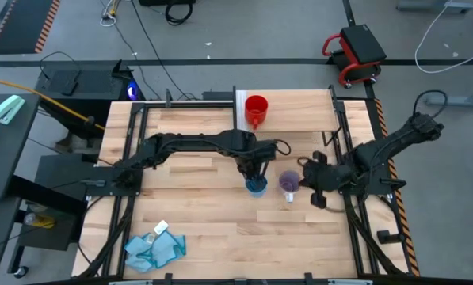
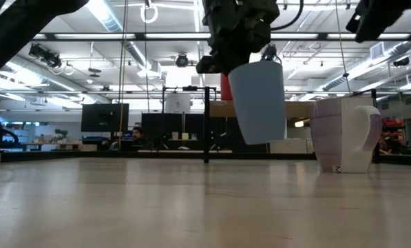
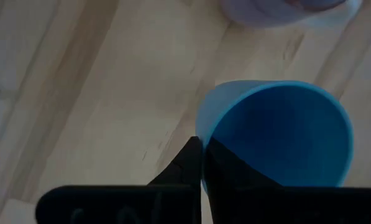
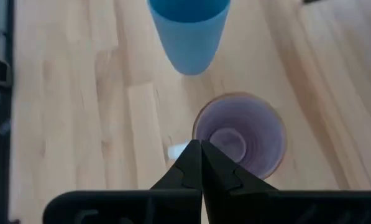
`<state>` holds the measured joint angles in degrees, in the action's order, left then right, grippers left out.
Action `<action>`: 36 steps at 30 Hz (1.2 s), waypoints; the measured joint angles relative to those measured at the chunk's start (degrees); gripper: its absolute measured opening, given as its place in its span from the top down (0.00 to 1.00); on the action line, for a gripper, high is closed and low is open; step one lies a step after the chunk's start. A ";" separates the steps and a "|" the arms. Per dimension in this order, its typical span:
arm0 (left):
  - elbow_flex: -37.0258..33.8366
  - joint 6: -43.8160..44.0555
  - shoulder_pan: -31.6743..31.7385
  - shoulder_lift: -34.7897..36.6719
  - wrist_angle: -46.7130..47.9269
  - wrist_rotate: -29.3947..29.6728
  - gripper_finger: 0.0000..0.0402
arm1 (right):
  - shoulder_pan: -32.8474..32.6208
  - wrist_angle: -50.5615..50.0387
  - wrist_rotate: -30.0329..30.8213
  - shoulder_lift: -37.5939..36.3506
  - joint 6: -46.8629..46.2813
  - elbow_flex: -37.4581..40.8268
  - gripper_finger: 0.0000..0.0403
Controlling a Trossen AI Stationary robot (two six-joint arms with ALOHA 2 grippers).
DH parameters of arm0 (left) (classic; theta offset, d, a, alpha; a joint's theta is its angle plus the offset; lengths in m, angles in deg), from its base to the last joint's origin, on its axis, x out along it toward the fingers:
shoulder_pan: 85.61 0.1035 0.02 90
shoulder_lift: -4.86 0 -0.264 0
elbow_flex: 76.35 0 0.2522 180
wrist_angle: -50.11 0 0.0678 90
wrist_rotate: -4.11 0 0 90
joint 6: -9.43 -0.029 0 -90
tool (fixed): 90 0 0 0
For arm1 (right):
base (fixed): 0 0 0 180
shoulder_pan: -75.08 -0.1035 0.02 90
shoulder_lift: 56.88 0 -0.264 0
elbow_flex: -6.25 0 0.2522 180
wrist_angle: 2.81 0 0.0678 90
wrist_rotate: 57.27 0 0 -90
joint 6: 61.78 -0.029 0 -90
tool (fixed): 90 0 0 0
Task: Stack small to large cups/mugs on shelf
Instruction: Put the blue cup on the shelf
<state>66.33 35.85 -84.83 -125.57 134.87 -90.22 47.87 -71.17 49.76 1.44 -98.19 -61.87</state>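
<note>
The left gripper (image 1: 254, 176) is clamped on the rim of the blue cup (image 2: 257, 101), held clear of the butcher-block wooden tabletop (image 2: 191, 200). At its three o'clock stands the pale lilac mug (image 1: 288, 184), with the right gripper (image 4: 201, 163), fingers pressed together and empty, poised above it. The red mug (image 1: 256, 109) is seen at twelve o'clock on the light-wood shelf (image 1: 299, 111).

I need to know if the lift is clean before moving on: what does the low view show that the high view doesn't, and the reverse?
Low view only: the blue cup hangs clear above the tabletop.

High view only: the cloth, the right gripper beside the purple mug.

Both: the left gripper holding the blue cup next to the purple mug.
</note>
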 joint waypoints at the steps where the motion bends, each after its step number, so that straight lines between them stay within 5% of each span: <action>1: 0.06 0.06 -0.06 -0.25 -0.70 -0.18 0.97 | -0.47 0.02 0.36 0.94 -0.38 0.18 0.99; 18: 0.06 1.15 -0.22 -1.05 -1.50 -1.09 0.98 | -3.79 5.36 0.00 16.18 0.33 0.32 0.99; 36: -0.02 2.41 -2.51 -4.48 -1.88 -2.56 0.97 | -7.98 7.68 0.46 14.10 1.07 0.34 0.98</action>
<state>66.31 38.26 -87.34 -130.05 132.99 -92.78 39.89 -63.49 50.21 15.53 -97.12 -61.53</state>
